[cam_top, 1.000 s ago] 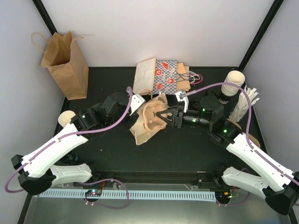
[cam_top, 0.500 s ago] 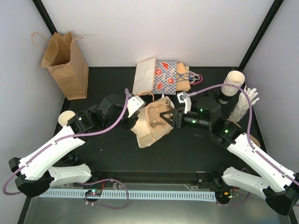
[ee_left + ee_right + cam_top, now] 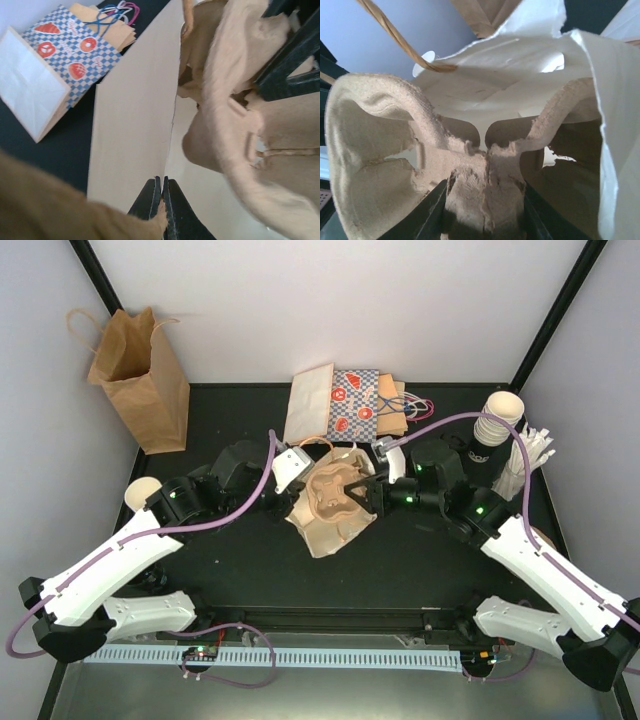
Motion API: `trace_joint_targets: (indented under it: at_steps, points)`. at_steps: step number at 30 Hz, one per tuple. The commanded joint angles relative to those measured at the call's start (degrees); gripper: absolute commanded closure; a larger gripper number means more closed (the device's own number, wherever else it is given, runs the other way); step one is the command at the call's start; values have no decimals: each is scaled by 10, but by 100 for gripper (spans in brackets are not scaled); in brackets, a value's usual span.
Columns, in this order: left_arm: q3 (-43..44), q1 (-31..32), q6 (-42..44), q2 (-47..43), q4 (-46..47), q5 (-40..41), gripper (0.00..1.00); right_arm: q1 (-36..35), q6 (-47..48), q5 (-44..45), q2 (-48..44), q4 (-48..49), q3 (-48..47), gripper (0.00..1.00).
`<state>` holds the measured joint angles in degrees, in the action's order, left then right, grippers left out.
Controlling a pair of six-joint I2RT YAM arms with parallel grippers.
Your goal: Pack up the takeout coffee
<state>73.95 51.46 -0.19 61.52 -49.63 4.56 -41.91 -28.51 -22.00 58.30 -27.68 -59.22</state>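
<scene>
A cream handled paper bag (image 3: 338,532) stands upright mid-table. My left gripper (image 3: 296,502) is shut on the edge of its wall (image 3: 130,125), the jaws (image 3: 162,182) pinching the paper. My right gripper (image 3: 366,490) is shut on the middle post of a brown pulp cup carrier (image 3: 335,495), which sits partly inside the bag's mouth. In the right wrist view the carrier (image 3: 380,130) fills the front with the bag's pale inside (image 3: 495,80) behind it. The takeout coffee cups (image 3: 497,420) stand stacked at the back right, apart from both grippers.
An upright brown paper bag (image 3: 140,370) stands at the back left. Flat checkered and plain bags (image 3: 355,405) lie behind the cream bag. A bundle of white sticks (image 3: 525,465) leans next to the cup stack. A round tan thing (image 3: 140,492) sits at the left edge.
Both grippers kept their hold. The cream bag has shifted a little to the right and toward the near edge, and the carrier sits deeper in its mouth.
</scene>
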Motion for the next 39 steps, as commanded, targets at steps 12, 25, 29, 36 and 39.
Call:
trace_joint_targets:
  at_steps: [12,25,29,36,39]
  points:
    - [59,-8,-107,26,3,-169,98,-65,145,183,31,-228,-113,67]
    - [69,-14,-148,58,-5,-206,99,-180,145,385,98,-279,-126,66]
    - [67,-21,-177,61,0,-207,98,-202,152,412,110,-275,-117,67]
    - [64,-40,-211,65,-2,-204,98,-218,169,404,126,-276,-95,67]
    - [64,-41,-211,68,-1,-207,98,-220,169,414,138,-283,-92,67]
